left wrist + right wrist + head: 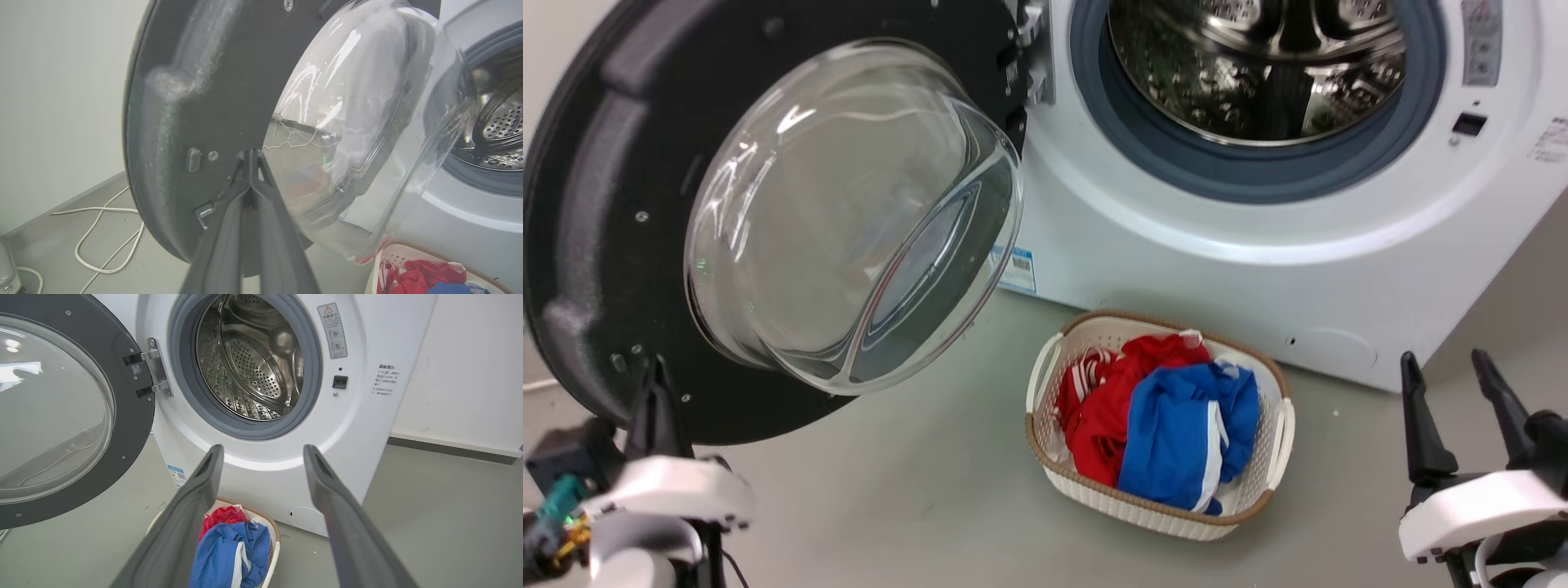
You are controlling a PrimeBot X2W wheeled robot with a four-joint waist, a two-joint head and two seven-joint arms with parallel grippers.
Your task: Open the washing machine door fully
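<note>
Washing machine door point(596, 204), a large round glossy black disc with a bulging clear glass bowl, stands swung out left of the white boxy front-loading washing machine point(1176, 269), inner face toward the robot. Left gripper point(250, 157), fingers clenched on nothing, sits just beside its lower rim, nearer than the right gripper point(1444, 363), fingers spread. A white woven basket point(1282, 425) holds red and blue clothes point(1168, 425).

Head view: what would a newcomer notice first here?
The washing machine door, a big black disc with a bulging glass bowl, hangs open at upper left. Right of it gapes the washing machine's steel drum, and on the floor below sits a white basket of red and blue clothes.
</note>
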